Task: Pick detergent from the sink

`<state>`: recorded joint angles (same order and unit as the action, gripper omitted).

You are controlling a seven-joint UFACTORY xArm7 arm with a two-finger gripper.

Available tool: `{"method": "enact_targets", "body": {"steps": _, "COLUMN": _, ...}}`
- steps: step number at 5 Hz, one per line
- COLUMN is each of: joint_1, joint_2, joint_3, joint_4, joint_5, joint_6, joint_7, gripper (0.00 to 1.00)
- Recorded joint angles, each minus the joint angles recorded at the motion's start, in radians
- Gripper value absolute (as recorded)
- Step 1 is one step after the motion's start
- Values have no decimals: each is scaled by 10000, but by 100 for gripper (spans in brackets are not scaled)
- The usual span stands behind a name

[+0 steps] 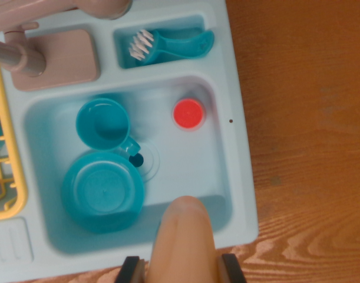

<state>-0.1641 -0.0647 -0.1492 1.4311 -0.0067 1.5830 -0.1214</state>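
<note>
The wrist view looks straight down on a pale blue toy sink unit (238,177) standing on a brown wooden table (309,118).

The gripper (182,268) sits at the bottom edge of the picture. Its two dark jaws stand one on each side of a peach-coloured detergent bottle (184,239) and press against its sides, so the claw is closed on the bottle. The bottle's rounded end reaches up over the near rim of the basin. Whether the bottle touches the basin floor cannot be told from this angle.

Inside the basin, a teal cup (102,124) lies toward the wrist view's left, its handle pointing to the lower right. Just below it lies a teal bowl (103,190), touching or nearly touching the cup. A dark drain hole (136,159) shows beside the cup handle. A round red-topped item (188,114) stands near the upper right corner of the basin, well apart from the bottle; what it is cannot be told.

In the small compartment above the basin lies a teal dish brush (171,45) with white bristles. A grey-mauve faucet (20,56) rises at the upper left. A yellow drying rack (4,147) lines the left edge.
</note>
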Motion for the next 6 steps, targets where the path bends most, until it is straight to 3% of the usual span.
{"method": "enact_targets", "body": {"steps": 6, "joint_1": 4, "joint_2": -116, "joint_3": 2, "joint_4": 377, "joint_5": -21, "joint_6": 491, "joint_7": 17, "gripper": 100}}
